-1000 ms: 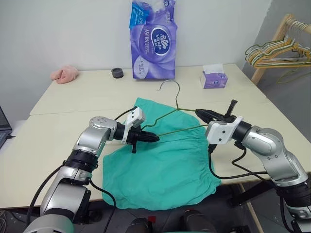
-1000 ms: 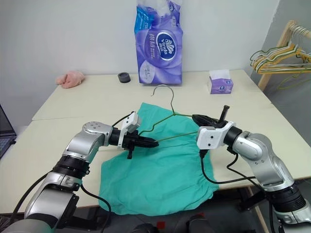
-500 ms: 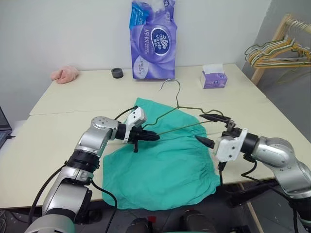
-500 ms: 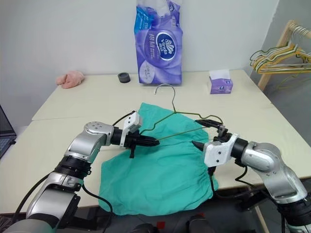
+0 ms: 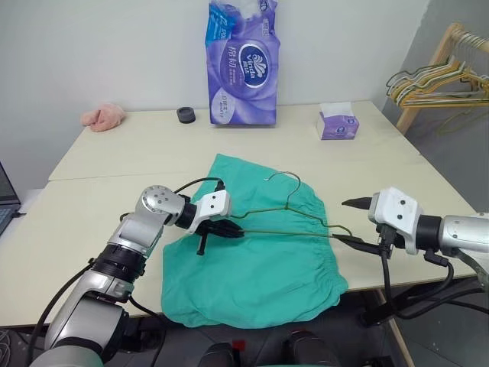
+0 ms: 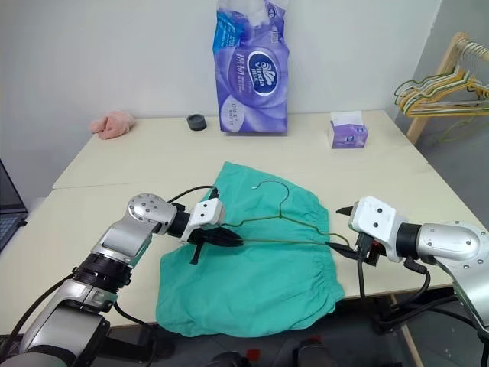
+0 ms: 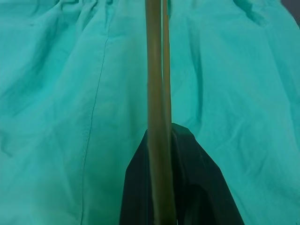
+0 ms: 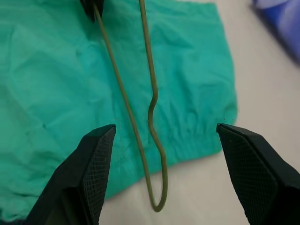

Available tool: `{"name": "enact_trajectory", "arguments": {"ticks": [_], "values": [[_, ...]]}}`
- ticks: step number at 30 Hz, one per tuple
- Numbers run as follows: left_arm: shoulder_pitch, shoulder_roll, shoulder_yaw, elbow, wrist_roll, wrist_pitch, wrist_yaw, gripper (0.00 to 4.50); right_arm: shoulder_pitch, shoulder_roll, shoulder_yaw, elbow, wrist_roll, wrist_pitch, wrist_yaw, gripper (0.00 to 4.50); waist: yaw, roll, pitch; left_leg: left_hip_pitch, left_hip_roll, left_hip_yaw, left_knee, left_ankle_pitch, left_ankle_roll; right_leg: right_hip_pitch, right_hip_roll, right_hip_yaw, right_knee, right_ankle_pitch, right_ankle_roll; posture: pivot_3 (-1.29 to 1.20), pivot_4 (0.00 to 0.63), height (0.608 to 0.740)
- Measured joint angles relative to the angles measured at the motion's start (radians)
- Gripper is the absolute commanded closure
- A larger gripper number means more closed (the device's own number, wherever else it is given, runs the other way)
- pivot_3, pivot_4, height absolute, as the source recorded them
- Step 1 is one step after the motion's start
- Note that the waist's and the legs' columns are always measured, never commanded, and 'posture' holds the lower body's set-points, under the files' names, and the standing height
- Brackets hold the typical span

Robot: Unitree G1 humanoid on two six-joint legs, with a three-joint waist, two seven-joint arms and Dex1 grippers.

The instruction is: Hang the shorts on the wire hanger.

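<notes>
A pale cream, matte worktop (image 5: 99, 164) made of two slabs joined by a straight seam carries the teal-green soft fabric shorts (image 5: 252, 267), which lie flat at the near middle. Their cloth is lightly creased, with a gathered, puckered elastic waistband along the 3 o'clock edge, the leg hems toward 9 o'clock and one side falling over the near edge at 6 o'clock. Over the shorts lies the thin olive-gold metal wire hanger (image 5: 286, 222), a narrow triangle of smooth round wire; its curved hook (image 6: 269, 186) rises toward 12 o'clock and its far corner juts just past the waistband at 3 o'clock.

The left claw (image 5: 229, 229), two tapered black fingers, is pinched tight on the 9 o'clock corner of the hanger; in the left wrist view the wire (image 7: 157, 93) runs straight out between the closed fingers (image 7: 199, 187) above the fabric. The right claw (image 5: 350, 222) stands wide apart at 3 o'clock of the shorts, gripping nothing; its lower finger is just beside the hanger's rounded end, and whether it touches cannot be told. In the right wrist view its cross-hatched rubber pads (image 8: 96, 164) flank the wire's bent tip.

At the far edge stand a glossy purple plastic pack of tissue rolls (image 5: 241, 65), a small black ring-shaped roll (image 5: 185, 115), a purple tissue box (image 5: 337, 122) and a fuzzy pink cloth lump (image 5: 103, 116). At 2 o'clock a wooden rack (image 5: 428, 69) holds more wire hangers (image 5: 435, 80).
</notes>
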Motion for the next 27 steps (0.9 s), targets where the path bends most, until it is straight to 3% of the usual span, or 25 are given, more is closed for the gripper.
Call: {"name": "enact_trajectory", "arguments": {"ticks": [8, 16, 27], "values": [[0.000, -0.012, -0.009, -0.007, 0.030, -0.076, 0.018, 4.50, -0.160, 0.036, 0.141, 0.034, 0.047, 0.196, -0.016, 0.84, -0.001, 0.000, 0.000, -0.001, 0.000, 0.000, 0.000, 0.000, 0.000, -0.001, 0.000, 0.000, 0.000, 0.000, 0.000, -0.16, 0.058, 0.740], [0.000, -0.015, -0.015, -0.028, 0.033, -0.096, 0.018, 4.50, -0.200, 0.059, 0.283, 0.099, 0.005, 0.249, -0.040, 0.84, 0.000, 0.000, 0.000, -0.001, 0.000, -0.001, 0.000, 0.000, 0.000, -0.001, -0.001, 0.000, 0.000, 0.000, 0.000, -0.16, 0.059, 0.740], [0.000, -0.019, -0.014, -0.056, 0.036, -0.088, 0.023, 4.50, -0.214, 0.078, 0.342, 0.133, -0.035, 0.287, -0.052, 4.47, -0.001, 0.000, 0.000, -0.001, 0.000, -0.001, 0.000, 0.000, 0.000, -0.001, -0.001, -0.001, 0.001, 0.000, 0.000, -0.16, 0.063, 0.740]]}}
